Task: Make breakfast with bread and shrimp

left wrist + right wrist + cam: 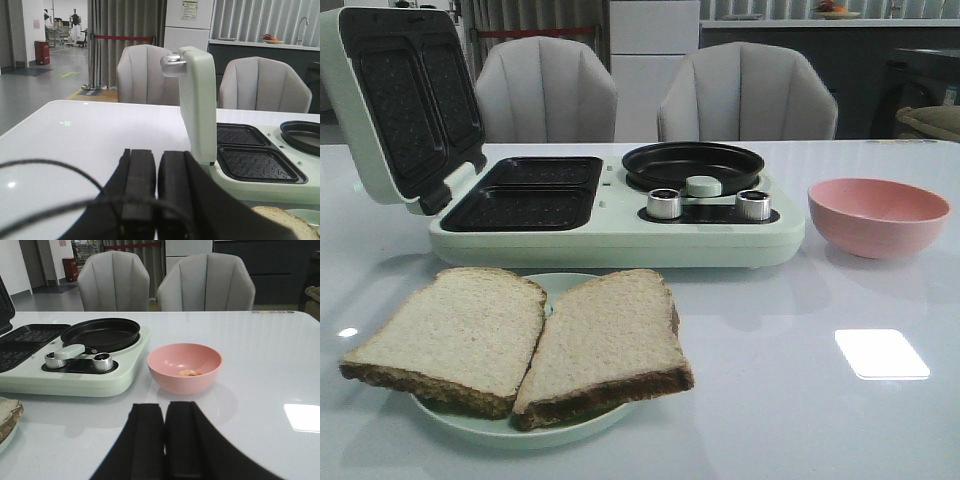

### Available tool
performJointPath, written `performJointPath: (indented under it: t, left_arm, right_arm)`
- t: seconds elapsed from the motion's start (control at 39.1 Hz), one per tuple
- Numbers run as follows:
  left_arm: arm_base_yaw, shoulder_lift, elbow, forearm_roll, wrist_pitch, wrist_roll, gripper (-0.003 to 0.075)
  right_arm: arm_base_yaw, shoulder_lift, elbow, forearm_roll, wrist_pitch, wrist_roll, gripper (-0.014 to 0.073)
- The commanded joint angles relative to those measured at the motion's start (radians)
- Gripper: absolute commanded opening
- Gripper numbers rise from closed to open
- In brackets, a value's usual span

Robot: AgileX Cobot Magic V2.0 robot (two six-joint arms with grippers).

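Two bread slices lie side by side on a pale green plate (570,428) at the table's front: the left slice (455,335) and the right slice (605,340). A corner of bread shows in the left wrist view (287,222) and in the right wrist view (7,416). A shrimp (189,373) lies in the pink bowl (185,367), which stands at the right in the front view (877,215). My left gripper (157,162) and right gripper (165,412) are part open and empty, low over the table. Neither gripper shows in the front view.
A pale green breakfast maker (620,225) stands behind the plate, lid (395,105) open, with two black grill trays (525,195), a round black pan (693,165) and two silver knobs (665,203). Two grey chairs (745,95) stand behind the table.
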Motion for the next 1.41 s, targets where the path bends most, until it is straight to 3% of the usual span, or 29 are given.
performJointPath:
  t: [0.0,0.72,1.0,1.23,1.38]
  left_arm:
    - [0.003,-0.016,0.022,-0.002,-0.077,-0.003,0.0113]
    - [0.003,-0.016,0.022,-0.002,-0.079,-0.003,0.0113]
    - [0.003,-0.016,0.022,-0.013,-0.183,-0.003,0.0113]
    - [0.003,-0.016,0.018,-0.013,-0.394,-0.003,0.0113]
    - [0.003,-0.012,-0.063,-0.013,-0.322,-0.003,0.0113]
  right_arm:
    - [-0.006,-0.021,-0.016,-0.011,-0.087,-0.004,0.0152]
    - [-0.006,-0.021,-0.016,-0.011,-0.087,-0.004,0.0152]
    - [-0.006,-0.021,-0.016,-0.011,-0.087,-0.004,0.0152]
    - [-0.006,-0.021,-0.016,-0.011,-0.087,-0.004,0.0152]
    - [-0.006,-0.021,-0.016,-0.011,-0.087,-0.004,0.0152]
